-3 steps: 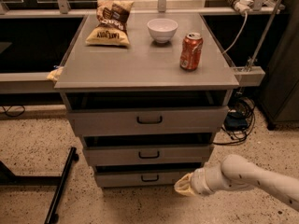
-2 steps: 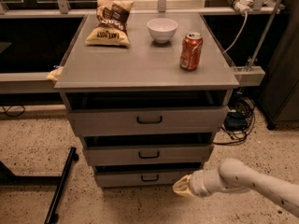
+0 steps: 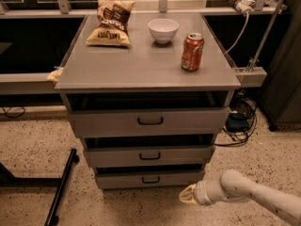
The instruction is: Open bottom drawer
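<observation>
The bottom drawer (image 3: pixel 149 179) is the lowest, narrowest grey front of the cabinet, with a small black loop handle (image 3: pixel 150 179) at its centre. It looks pushed in, with a dark gap above it. My gripper (image 3: pixel 187 195) comes in from the lower right on a white arm (image 3: pixel 249 195). Its yellowish tip sits just below the bottom drawer's right end, near the floor, apart from the handle.
Above are the mid drawer (image 3: pixel 149 156) and the wide top drawer (image 3: pixel 150 121). On the cabinet top stand a red soda can (image 3: pixel 192 52), a white bowl (image 3: pixel 163 30) and a chip bag (image 3: pixel 111 23). A black stand leg (image 3: pixel 61 188) lies at the lower left; cables (image 3: pixel 240 121) at right.
My gripper and arm have shifted down, farther below the bottom drawer's right end. The drawers have not moved.
</observation>
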You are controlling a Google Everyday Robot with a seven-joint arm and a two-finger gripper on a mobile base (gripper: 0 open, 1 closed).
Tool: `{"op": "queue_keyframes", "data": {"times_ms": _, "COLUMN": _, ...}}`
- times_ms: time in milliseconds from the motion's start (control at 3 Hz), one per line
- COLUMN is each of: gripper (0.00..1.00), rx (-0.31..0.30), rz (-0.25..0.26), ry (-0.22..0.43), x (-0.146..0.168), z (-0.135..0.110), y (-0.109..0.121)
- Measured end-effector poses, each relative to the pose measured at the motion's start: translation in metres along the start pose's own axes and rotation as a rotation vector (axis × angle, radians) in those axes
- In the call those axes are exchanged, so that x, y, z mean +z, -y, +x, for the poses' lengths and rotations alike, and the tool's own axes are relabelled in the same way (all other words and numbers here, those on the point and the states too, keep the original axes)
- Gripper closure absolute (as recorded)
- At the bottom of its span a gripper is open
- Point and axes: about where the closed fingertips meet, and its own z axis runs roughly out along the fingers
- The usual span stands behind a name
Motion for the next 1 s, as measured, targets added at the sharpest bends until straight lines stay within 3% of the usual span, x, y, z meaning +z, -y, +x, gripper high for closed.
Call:
{"op": "queue_keyframes", "data": {"times_ms": 333, "gripper": 1.0, "rx": -0.038, "rz": 0.017, "ry": 0.028, "x": 0.024, "z": 0.041, "y": 0.013}}
{"op": "queue_keyframes", "data": {"times_ms": 667, "gripper": 0.83, "rx": -0.045, "rz": 0.051, "ry": 0.026, "x": 0.023, "z": 0.05, "y": 0.031}}
{"op": "queue_keyframes", "data": {"times_ms": 1000, "gripper": 0.6, "rx": -0.071, "rz": 0.033, "ry": 0.021, "x": 0.033, "z": 0.056, "y": 0.022}}
